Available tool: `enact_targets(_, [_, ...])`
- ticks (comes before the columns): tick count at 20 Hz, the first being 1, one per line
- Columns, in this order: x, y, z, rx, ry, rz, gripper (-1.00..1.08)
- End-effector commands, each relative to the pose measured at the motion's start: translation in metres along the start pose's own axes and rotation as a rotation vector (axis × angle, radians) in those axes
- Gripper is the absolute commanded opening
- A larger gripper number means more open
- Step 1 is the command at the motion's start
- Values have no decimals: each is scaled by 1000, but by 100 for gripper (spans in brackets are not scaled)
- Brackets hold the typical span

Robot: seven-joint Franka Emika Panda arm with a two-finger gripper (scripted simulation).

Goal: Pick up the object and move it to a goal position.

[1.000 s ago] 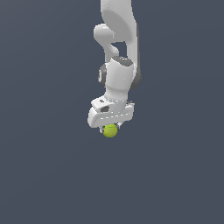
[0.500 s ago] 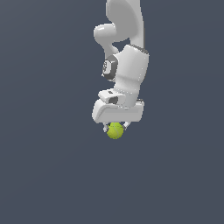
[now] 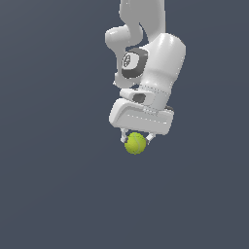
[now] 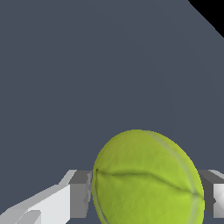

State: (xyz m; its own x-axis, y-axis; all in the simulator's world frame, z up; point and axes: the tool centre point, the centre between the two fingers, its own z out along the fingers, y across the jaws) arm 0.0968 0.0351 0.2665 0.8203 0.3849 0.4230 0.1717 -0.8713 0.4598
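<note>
The white gripper (image 3: 135, 140) is clamping the yellow-green tennis ball (image 3: 135, 144) between its two fingers (image 4: 79, 194); the ball is hanging under the arm (image 3: 151, 63), against the plain grey background.

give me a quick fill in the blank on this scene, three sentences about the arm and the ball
1. The small yellow-green tennis ball is held between the two fingers of the white ____.
2. In the wrist view, a thin dark curved ____ runs across the ball.
3. In the exterior view, the ball sits directly ____ the white gripper body.

Missing words: gripper; seam; below
</note>
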Motion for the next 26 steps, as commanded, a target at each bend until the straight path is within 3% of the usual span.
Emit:
enact_targets(1, [13,3,-11,-33,22,20,-100])
enact_targets(26, [143,20,-151,-421,247,239,-100])
